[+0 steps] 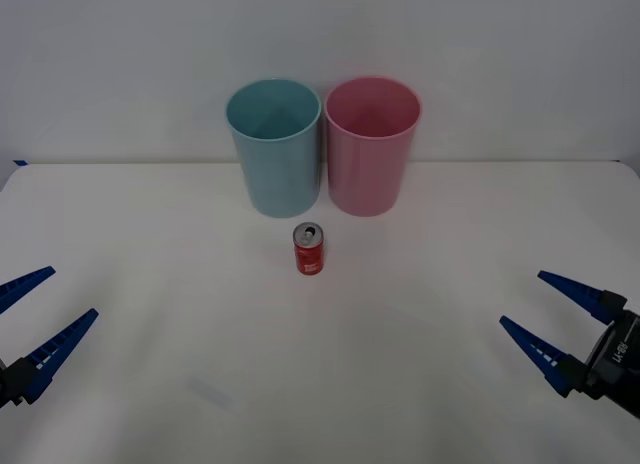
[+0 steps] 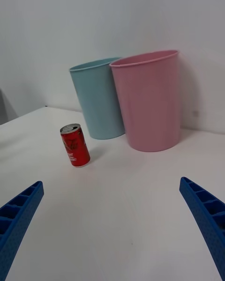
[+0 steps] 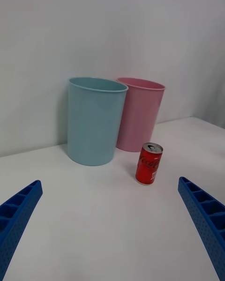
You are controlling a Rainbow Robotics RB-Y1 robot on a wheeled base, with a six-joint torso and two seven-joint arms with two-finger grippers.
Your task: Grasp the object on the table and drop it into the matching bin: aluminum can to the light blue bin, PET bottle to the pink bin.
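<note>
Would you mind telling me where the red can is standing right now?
In the front view, the red can stands upright mid-table, just in front of the gap between the light blue bin and pink bin, touching neither.

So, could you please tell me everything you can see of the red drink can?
The red drink can is small and looks like metal, with a red body bearing white marks and a silver top with a pull-tab. It stands upright on the white table, just in front of the gap between the light blue bin and the pink bin, far shorter than both and touching neither. Nothing but the table touches it.
</note>
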